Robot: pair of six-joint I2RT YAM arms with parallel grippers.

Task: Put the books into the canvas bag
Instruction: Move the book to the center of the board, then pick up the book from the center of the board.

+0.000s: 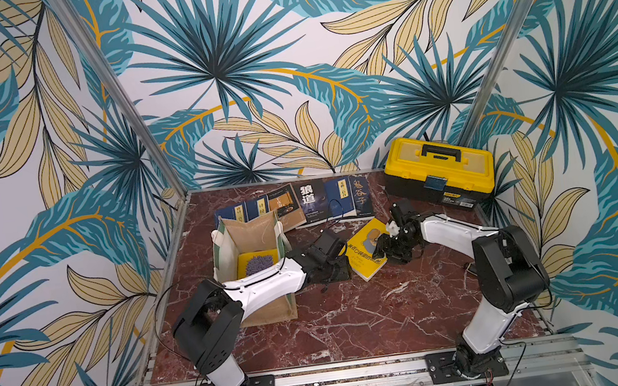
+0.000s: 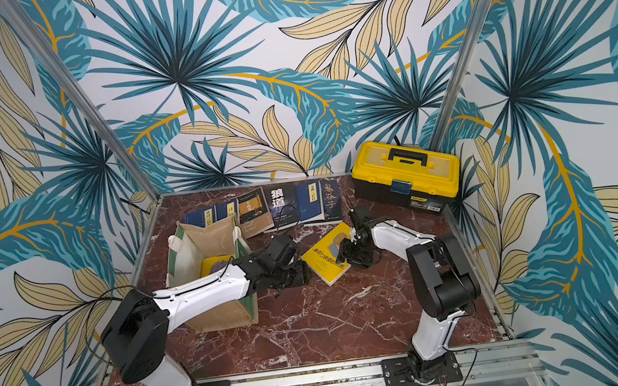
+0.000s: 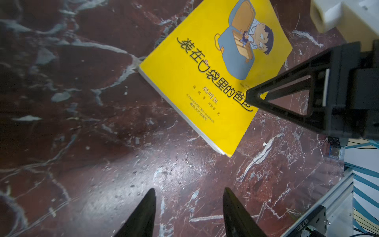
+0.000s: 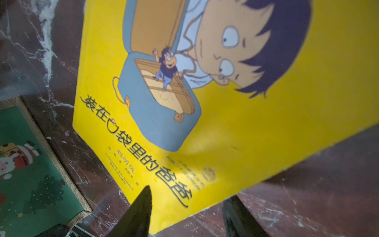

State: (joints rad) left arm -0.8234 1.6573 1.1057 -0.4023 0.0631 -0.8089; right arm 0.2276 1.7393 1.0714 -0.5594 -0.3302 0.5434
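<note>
A bright yellow book [image 1: 364,261] [image 3: 184,82] [image 4: 256,133] with a cartoon cover lies mid-table. My right gripper [image 1: 380,251] [image 4: 189,191] is open at its near corner: one finger is over the cover, the other beside the edge. One of its fingers [image 3: 297,74] touches the cover in the left wrist view. My left gripper [image 1: 343,269] [image 3: 189,189] is open above bare table, just short of the book. The canvas bag [image 1: 247,229] [image 2: 208,234] stands upright to the left under my left arm, with a yellow book [image 1: 258,264] inside. Several books [image 1: 308,202] lie in a row at the back.
A yellow-and-black toolbox [image 1: 439,170] sits closed at the back right corner. The bag's green printed side panel [image 4: 30,174] is close beside the yellow book. Patterned walls and metal posts enclose the red marble table [image 1: 354,316].
</note>
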